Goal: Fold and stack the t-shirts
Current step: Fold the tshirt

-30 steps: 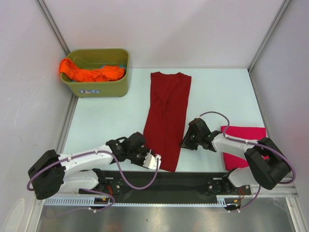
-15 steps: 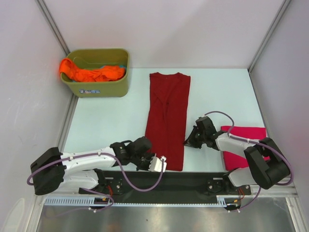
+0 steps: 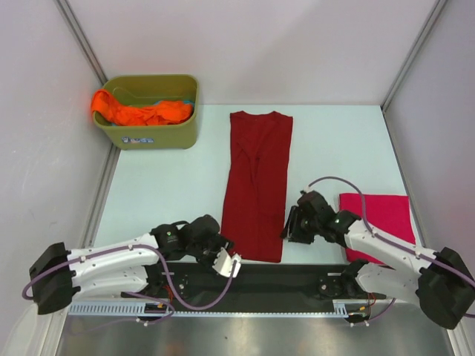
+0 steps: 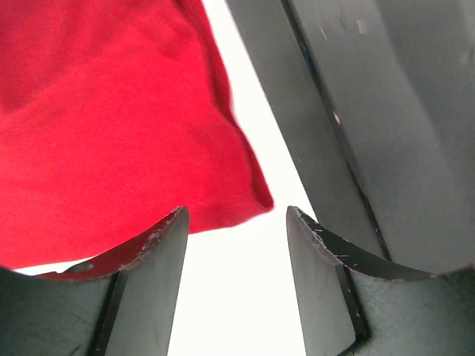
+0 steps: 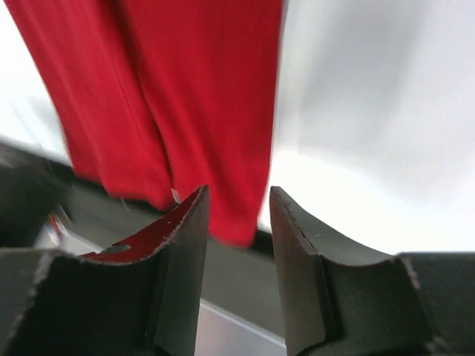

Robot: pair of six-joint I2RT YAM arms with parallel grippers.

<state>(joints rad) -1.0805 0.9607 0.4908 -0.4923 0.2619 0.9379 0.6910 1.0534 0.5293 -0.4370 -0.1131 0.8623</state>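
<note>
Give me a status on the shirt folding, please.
Left gripper and right gripper open, empty, flanking near hem of dark red t-shirt. Shirt flat, a long strip. Pink t-shirt by right arm, orange t-shirt in olive-green tub; neither obstructs.

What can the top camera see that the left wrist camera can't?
Only the top camera shows the green tub holding the orange shirt, the pink shirt, and the whole left arm and right arm. Only the left wrist camera shows, close up, the left arm's jaws standing apart with nothing between them, the shirt's near corner just beyond. Both show the dark red shirt lying on the pale table.
</note>
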